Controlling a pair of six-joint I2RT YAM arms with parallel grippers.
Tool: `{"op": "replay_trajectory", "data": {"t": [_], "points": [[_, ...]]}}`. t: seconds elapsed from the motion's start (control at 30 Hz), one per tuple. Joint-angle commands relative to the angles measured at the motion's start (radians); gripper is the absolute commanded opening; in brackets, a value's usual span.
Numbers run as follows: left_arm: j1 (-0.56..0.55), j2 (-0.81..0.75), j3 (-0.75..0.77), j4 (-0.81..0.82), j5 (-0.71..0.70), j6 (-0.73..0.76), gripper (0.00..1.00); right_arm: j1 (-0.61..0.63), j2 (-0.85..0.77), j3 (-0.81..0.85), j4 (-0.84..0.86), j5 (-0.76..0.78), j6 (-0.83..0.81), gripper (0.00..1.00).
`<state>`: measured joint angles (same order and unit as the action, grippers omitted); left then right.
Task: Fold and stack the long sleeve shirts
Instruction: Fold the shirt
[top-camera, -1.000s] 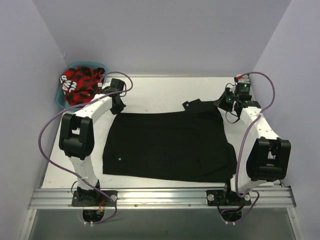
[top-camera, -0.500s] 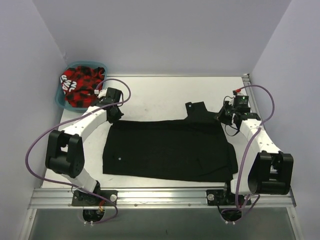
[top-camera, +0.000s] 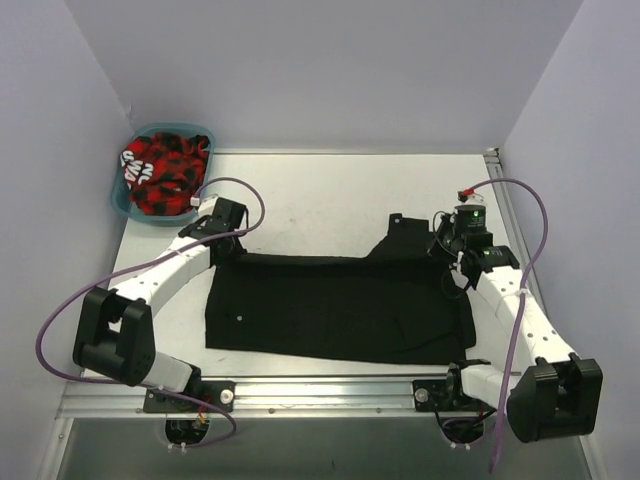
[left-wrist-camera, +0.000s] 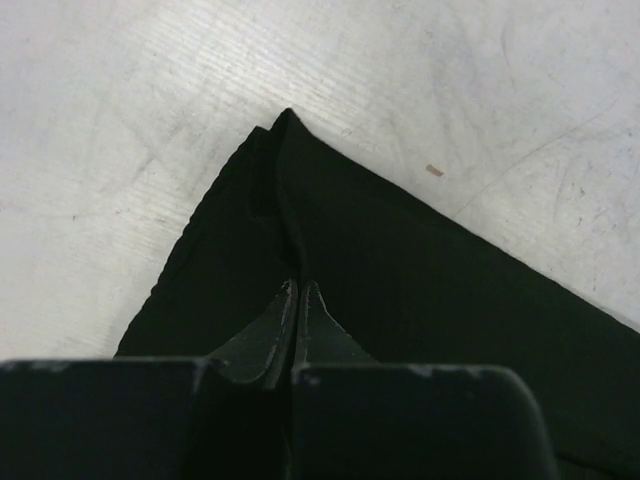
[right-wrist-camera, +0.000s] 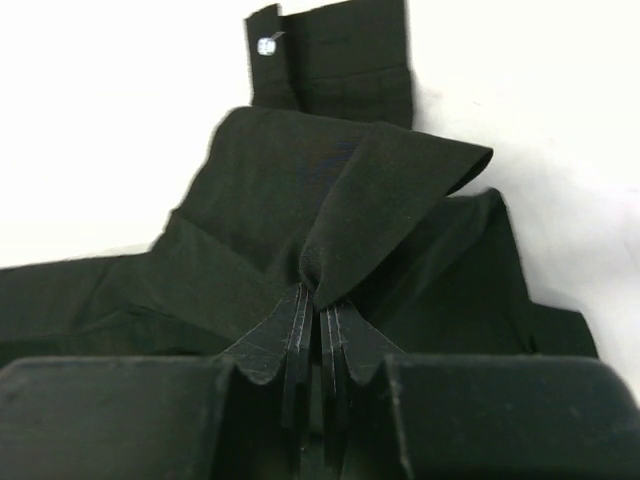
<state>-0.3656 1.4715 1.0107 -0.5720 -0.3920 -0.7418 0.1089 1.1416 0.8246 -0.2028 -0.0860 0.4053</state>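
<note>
A black long sleeve shirt (top-camera: 340, 305) lies spread across the white table (top-camera: 320, 190), with a cuff or collar piece (top-camera: 400, 228) sticking out at its far right edge. My left gripper (top-camera: 228, 240) is shut on the shirt's far left corner. In the left wrist view its fingertips (left-wrist-camera: 298, 287) pinch a ridge of black cloth (left-wrist-camera: 420, 260). My right gripper (top-camera: 447, 250) is shut on the far right corner. In the right wrist view a bunched fold of the shirt (right-wrist-camera: 300, 190) rises from the closed tips (right-wrist-camera: 318, 295), and a pale button (right-wrist-camera: 266, 45) shows on the cuff beyond.
A teal basket (top-camera: 120, 203) stands at the far left corner of the table and holds a red and black garment (top-camera: 165, 170). Purple-grey walls close in the left, back and right. A metal rail (top-camera: 320, 390) runs along the near edge.
Both grippers have drawn back toward the near edge, each keeping its corner. The shirt's far edge has come nearer with them, so the cloth covers less depth of table.
</note>
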Motion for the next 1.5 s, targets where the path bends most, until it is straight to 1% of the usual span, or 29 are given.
{"op": "replay_trajectory", "data": {"t": [0.0,0.2,0.3,0.33,0.4,0.43,0.47,0.5,0.53,0.57,0.6,0.63,0.67,0.7,0.73,0.77,0.8,0.83,0.87,0.93,0.97,1.0,1.03,1.07,1.1,1.13,1.2,1.27,1.47], "points": [[-0.004,-0.068,-0.037,0.021,-0.021,-0.025,0.0,-0.002,-0.051,-0.048,-0.058,0.123,0.038,0.0],[-0.012,-0.063,-0.11,0.021,0.016,-0.073,0.0,0.0,-0.094,-0.162,-0.07,0.109,0.135,0.0],[-0.028,-0.069,-0.15,0.014,0.024,-0.109,0.03,-0.002,-0.106,-0.209,-0.087,0.098,0.174,0.06],[-0.033,-0.074,-0.159,0.014,0.028,-0.123,0.08,0.0,-0.109,-0.22,-0.093,0.094,0.179,0.07],[-0.048,-0.089,-0.191,0.015,0.042,-0.133,0.11,0.009,-0.117,-0.238,-0.118,0.055,0.202,0.11],[-0.053,-0.097,-0.201,0.015,0.045,-0.13,0.14,0.014,-0.12,-0.24,-0.135,0.049,0.207,0.19],[-0.058,-0.103,-0.21,0.011,0.054,-0.128,0.22,0.018,-0.132,-0.24,-0.164,0.045,0.211,0.26],[-0.059,-0.124,-0.218,0.009,0.064,-0.123,0.29,0.028,-0.14,-0.239,-0.179,0.042,0.211,0.31],[-0.061,-0.138,-0.236,0.003,0.068,-0.11,0.34,0.031,-0.149,-0.226,-0.196,0.045,0.211,0.42],[-0.059,-0.155,-0.241,-0.005,0.071,-0.1,0.46,0.037,-0.16,-0.216,-0.234,0.054,0.21,0.46],[-0.059,-0.193,-0.242,-0.014,0.068,-0.09,0.53,0.04,-0.18,-0.197,-0.253,0.064,0.196,0.5],[-0.059,-0.213,-0.241,-0.026,0.065,-0.059,0.63,0.043,-0.189,-0.162,-0.267,0.083,0.185,0.57],[-0.059,-0.238,-0.236,-0.031,0.061,-0.041,0.67,0.043,-0.197,-0.133,-0.286,0.083,0.173,0.6],[-0.058,-0.278,-0.23,-0.034,0.058,-0.019,0.8,0.044,-0.198,-0.108,-0.291,0.119,0.14,0.66],[-0.056,-0.295,-0.221,-0.037,0.058,0.03,0.84,0.041,-0.192,-0.081,-0.296,0.138,0.129,0.69],[-0.056,-0.325,-0.198,-0.037,0.056,0.056,0.87,0.038,-0.162,-0.023,-0.297,0.191,0.121,0.73],[-0.055,-0.338,-0.189,-0.037,0.047,0.08,0.97,0.029,-0.137,0.002,-0.299,0.207,0.116,0.79],[-0.05,-0.35,-0.179,-0.037,0.051,0.128,0.97,-0.012,-0.109,0.058,-0.296,0.209,0.115,0.81],[-0.047,-0.373,-0.166,-0.038,0.057,0.154,0.97,-0.037,-0.045,0.082,-0.29,0.181,0.116,0.83],[-0.041,-0.395,-0.155,-0.037,0.079,0.23,0.97,-0.089,0.025,0.128,-0.267,0.145,0.113,0.83],[-0.038,-0.414,-0.156,-0.034,0.087,0.258,0.97,-0.106,0.102,0.171,-0.233,0.117,0.109,0.82],[-0.036,-0.424,-0.161,-0.031,0.09,0.283,0.97,-0.136,0.143,0.194,-0.218,0.109,0.102,0.8],[-0.035,-0.433,-0.165,-0.023,0.087,0.324,0.98,-0.143,0.186,0.217,-0.199,0.1,0.093,0.78],[-0.033,-0.454,-0.187,-0.017,0.085,0.343,0.97,-0.152,0.272,0.27,-0.192,0.095,0.073,0.75],[-0.033,-0.464,-0.198,-0.011,0.084,0.36,0.97,-0.156,0.315,0.29,-0.179,0.051,0.064,0.71],[-0.032,-0.473,-0.21,0.003,0.087,0.392,0.97,-0.16,0.354,0.313,-0.166,0.04,0.056,0.69],[-0.032,-0.496,-0.231,0.009,0.094,0.403,0.97,-0.167,0.467,0.373,-0.13,0.005,0.024,0.67],[-0.032,-0.517,-0.241,0.032,0.105,0.401,0.97,-0.169,0.57,0.416,-0.121,0.0,0.003,0.67],[-0.021,-0.539,-0.242,0.038,0.038,0.401,0.98,-0.169,0.759,0.55,-0.112,-0.038,-0.071,0.67]]}}
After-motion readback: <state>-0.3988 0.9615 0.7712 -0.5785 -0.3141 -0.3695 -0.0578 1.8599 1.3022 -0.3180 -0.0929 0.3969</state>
